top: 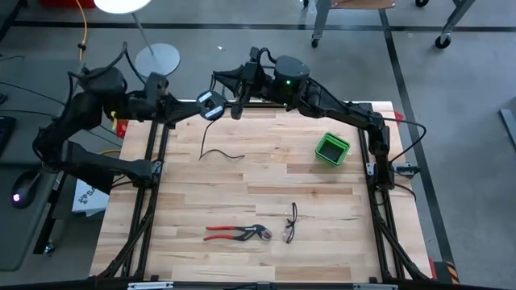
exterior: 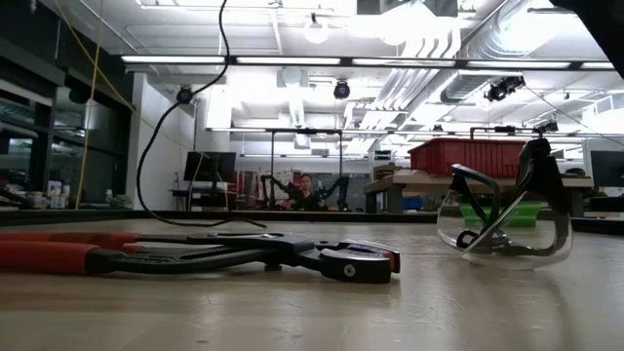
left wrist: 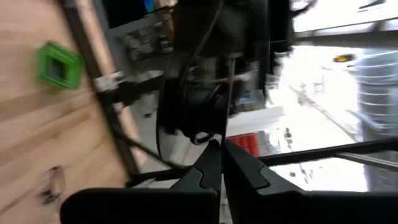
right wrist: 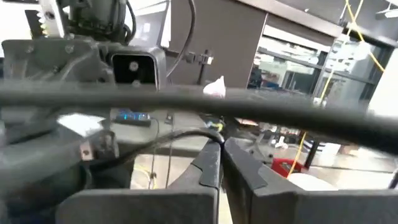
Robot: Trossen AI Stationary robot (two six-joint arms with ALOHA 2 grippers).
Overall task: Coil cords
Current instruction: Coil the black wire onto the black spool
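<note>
Holding the reel (top: 210,105) at the table's (top: 266,173) twelve o'clock edge, both closed grippers, left gripper (top: 193,103) and right gripper (top: 230,102), should wind the trailing cord (top: 218,145) evenly, keeping it taut.

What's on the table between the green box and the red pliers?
In the high view the safety glasses lie between the green box and the red pliers.

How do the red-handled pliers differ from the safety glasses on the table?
The pliers have red handles and dark metal jaws; the safety glasses are clear with thin dark arms. The pliers lie flat and long across the table; the glasses stand taller in the low view. Both sit untouched near the front edge.
</note>
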